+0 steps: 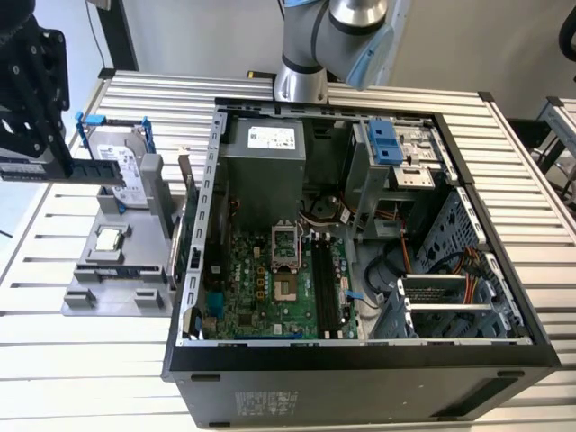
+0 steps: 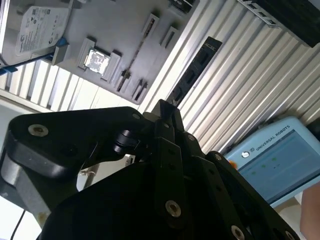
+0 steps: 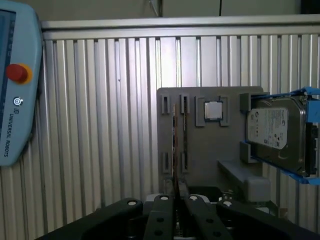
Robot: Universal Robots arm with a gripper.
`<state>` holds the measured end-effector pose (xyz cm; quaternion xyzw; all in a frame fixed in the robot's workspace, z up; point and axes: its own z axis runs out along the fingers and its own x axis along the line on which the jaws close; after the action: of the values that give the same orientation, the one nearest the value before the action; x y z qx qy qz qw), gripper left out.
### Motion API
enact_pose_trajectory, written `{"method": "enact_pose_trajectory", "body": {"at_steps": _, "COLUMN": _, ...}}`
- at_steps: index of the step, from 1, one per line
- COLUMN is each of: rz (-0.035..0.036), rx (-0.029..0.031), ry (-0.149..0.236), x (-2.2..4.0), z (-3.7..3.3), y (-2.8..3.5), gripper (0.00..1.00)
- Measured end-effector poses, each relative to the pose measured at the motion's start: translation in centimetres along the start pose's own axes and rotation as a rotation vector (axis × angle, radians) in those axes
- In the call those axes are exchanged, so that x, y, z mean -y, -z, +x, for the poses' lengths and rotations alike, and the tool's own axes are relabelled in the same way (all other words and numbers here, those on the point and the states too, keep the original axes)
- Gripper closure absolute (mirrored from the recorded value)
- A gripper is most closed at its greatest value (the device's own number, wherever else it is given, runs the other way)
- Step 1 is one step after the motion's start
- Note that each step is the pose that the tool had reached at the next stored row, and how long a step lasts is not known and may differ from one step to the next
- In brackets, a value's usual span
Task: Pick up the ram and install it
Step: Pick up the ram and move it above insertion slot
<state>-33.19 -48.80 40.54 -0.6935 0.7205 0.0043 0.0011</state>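
Slatted table [image 1: 40,247], ram [image 1: 90,171] near hard drive [image 1: 135,184]

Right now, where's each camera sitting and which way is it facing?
Exterior view: off the arm, above, looking down into the case; arm and gripper show.
First wrist view: at the wrist, facing the holder past the fingers.
Second wrist view: at the wrist, looking along the held ram; fingers show.
Both wrist views share holder, drive, pendant.
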Motion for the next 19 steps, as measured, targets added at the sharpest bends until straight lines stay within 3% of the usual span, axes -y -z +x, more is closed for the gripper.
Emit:
{"method": "enact_pose_trajectory", "body": {"at_steps": 4, "rz": 0.0, "rx": 0.0, "ry": 0.012, "x": 0.59, "z": -0.02, "y": 0.0, "gripper": 1.0}}
{"method": "enact_pose_trajectory", "body": {"at_steps": 13, "rz": -0.0001, "rx": 0.0, "ry": 0.013, "x": 1.15, "z": -0.04, "y": 0.0, "gripper": 1.0}}
{"method": "enact_pose_trajectory", "body": {"at_steps": 19, "rz": -0.0001, "rx": -0.0001, "ry": 0.013, "x": 2.1, "z": -0.08, "y": 0.01, "gripper": 1.0}}
